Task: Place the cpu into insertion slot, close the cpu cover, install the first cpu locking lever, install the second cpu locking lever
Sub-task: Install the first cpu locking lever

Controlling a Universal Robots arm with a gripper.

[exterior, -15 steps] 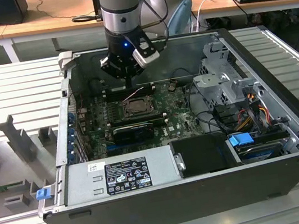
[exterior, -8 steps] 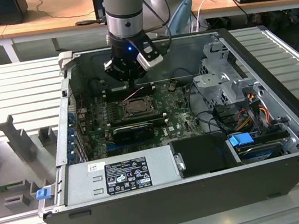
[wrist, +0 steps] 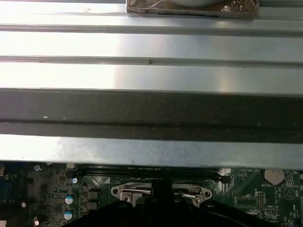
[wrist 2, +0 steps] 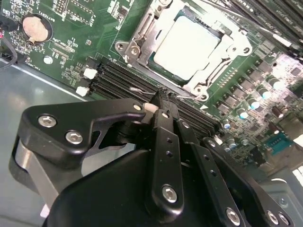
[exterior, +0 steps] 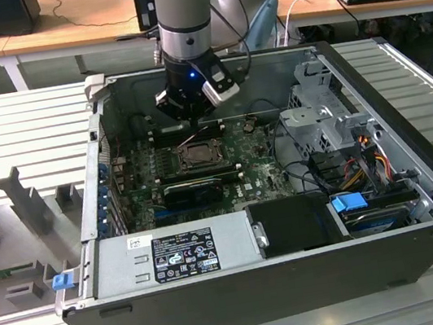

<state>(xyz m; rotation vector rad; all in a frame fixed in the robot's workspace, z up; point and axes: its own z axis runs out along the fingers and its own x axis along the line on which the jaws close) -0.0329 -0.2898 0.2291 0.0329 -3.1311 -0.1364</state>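
Already the cpu [wrist 2: 187, 45] sits in the insertion slot [wrist 2: 222, 29], its pale metal top showing through the window of the cpu cover [wrist 2: 144, 40], which lies flat over it in the second wrist view. In the exterior view the cpu [exterior: 197, 154] appears as a small square near the middle of the green motherboard [exterior: 259, 174], inside the open computer case [exterior: 245, 290] that rests on the ribbed metal worktop [exterior: 21, 127].

A thin wire locking lever [wrist 2: 142, 91] runs along the edge of the cover nearest the pincer [wrist 2: 163, 100] and passes right at the fingertips. The two black fingers [wrist 2: 166, 120] look pressed together there; whether they actually pinch the wire cannot be told. In the first wrist view the lever [wrist: 188, 195] shows beside the silver cover edge [wrist: 124, 191].

Black memory slots [wrist 2: 111, 80] with white end clips lie between the socket and the case wall, directly under the pincer. A round coin battery [wrist 2: 37, 28] sits on the board toward the corner, well apart from the socket.

In the exterior view the pincer [exterior: 193, 117] hangs from the arm [exterior: 190, 18] over the far edge of the socket. A long black ridged card [exterior: 194, 189] lies on the near side of the socket, and a grey labelled power supply [exterior: 174, 256] occupies the near edge of the case.
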